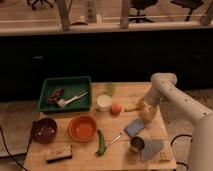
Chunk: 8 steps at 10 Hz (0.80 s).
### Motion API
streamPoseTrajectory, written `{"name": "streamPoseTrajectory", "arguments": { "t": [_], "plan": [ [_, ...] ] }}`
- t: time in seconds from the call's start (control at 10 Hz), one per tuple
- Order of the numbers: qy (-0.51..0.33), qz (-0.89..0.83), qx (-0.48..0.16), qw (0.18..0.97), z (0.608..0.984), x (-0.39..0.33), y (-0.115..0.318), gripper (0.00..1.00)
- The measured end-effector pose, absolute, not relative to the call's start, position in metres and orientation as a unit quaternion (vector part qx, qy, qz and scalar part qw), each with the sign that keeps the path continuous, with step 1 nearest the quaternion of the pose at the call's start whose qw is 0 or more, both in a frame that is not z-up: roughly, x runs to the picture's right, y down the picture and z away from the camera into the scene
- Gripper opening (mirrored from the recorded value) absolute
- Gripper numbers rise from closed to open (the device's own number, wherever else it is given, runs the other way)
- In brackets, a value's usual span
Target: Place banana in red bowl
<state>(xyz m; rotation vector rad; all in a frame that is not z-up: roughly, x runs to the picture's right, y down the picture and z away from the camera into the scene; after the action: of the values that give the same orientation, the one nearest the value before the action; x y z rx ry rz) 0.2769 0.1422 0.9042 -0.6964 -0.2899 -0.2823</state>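
Observation:
The small yellow banana (131, 107) lies on the wooden table (165, 160), just right of a round orange fruit (116, 108). The gripper (144, 114) hangs at the end of the white arm (165, 86), right beside the banana's right end and low over the table. Whether it touches the banana cannot be told. The red bowl (82, 128) sits at the table's front left of centre, well to the left of the gripper, with nothing visible inside it.
A green tray (48, 85) with a brush and scraps stands at the back left. Also here are a white cup (103, 102), a dark bowl (44, 129), a green curved vegetable (101, 142), a blue sponge (135, 127), a metal cup (137, 144) and a block (59, 154).

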Motion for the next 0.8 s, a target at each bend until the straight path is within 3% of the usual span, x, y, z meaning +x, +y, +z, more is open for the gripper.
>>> {"name": "streamPoseTrajectory", "arguments": {
  "t": [0.8],
  "plan": [
    [-0.137,-0.142,-0.335,0.921,0.9050,0.2806,0.1390,0.80]
  ]
}}
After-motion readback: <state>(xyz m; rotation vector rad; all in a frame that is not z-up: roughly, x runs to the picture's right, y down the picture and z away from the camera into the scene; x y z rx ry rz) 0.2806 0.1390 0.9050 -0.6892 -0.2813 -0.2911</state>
